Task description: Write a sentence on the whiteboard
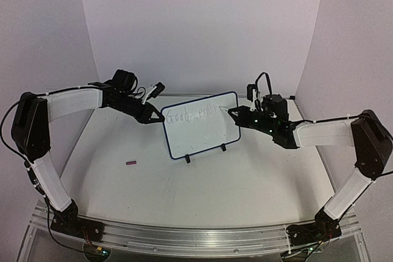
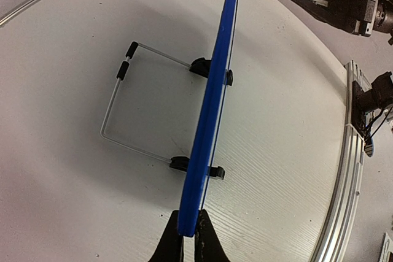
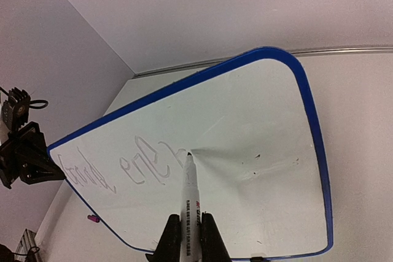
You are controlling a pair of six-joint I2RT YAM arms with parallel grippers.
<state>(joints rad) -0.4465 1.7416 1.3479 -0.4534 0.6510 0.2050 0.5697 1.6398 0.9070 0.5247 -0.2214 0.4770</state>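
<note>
The whiteboard (image 1: 202,133), white with a blue frame, stands tilted on two black feet at mid-table. My left gripper (image 1: 157,116) is shut on its left edge; the left wrist view shows the blue frame (image 2: 212,102) pinched between the fingers of that gripper (image 2: 189,228). My right gripper (image 3: 189,228) is shut on a white marker (image 3: 190,191), seen from above as a thin marker (image 1: 232,112) ahead of the right gripper (image 1: 244,115). The marker's black tip touches the board at the end of the sentence (image 3: 144,164), faint words (image 1: 190,115) reading roughly "Good ene".
A wire stand (image 2: 116,108) props the board from behind. A small pink-and-dark cap (image 1: 131,162) lies on the table left of the board, also visible as a pink cap (image 3: 93,218) below the board's edge. A metal rail (image 1: 184,234) runs along the near table edge.
</note>
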